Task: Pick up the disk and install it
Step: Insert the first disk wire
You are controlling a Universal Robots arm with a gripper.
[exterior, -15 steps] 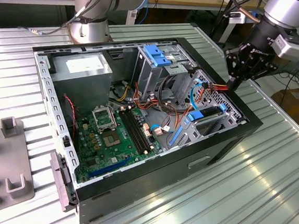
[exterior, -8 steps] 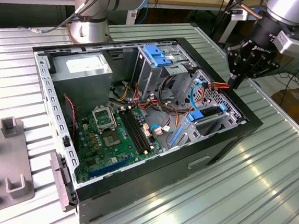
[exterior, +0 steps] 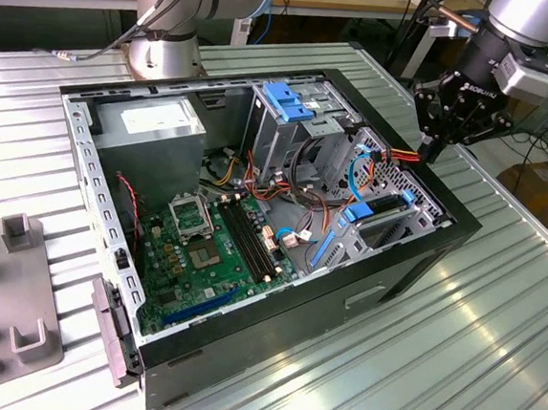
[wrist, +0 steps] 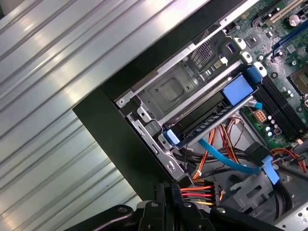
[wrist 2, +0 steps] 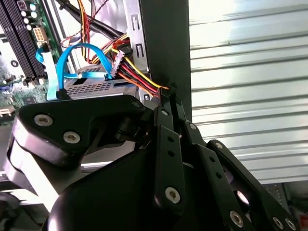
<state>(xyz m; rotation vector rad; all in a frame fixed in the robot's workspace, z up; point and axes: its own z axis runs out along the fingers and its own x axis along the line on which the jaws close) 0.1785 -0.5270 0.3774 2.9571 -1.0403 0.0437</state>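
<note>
The gripper hangs at the computer case's two o'clock corner in the exterior view. Its fingers are pressed together, apparently pinching the red, yellow and orange power lead just behind its plug. The disk lies just beyond, already in its bay against the case wall with its blue bracket showing at both ends. The step in hand looks like cabling. To do it well, keep the plug square to the disk's socket and leave the wires slack, not tugged. The blue data cable loops across the approach and could snag. Further off are the motherboard at seven o'clock, the blue-handled cage at twelve, and the grey supply box at ten on the ribbed worktop.
</note>
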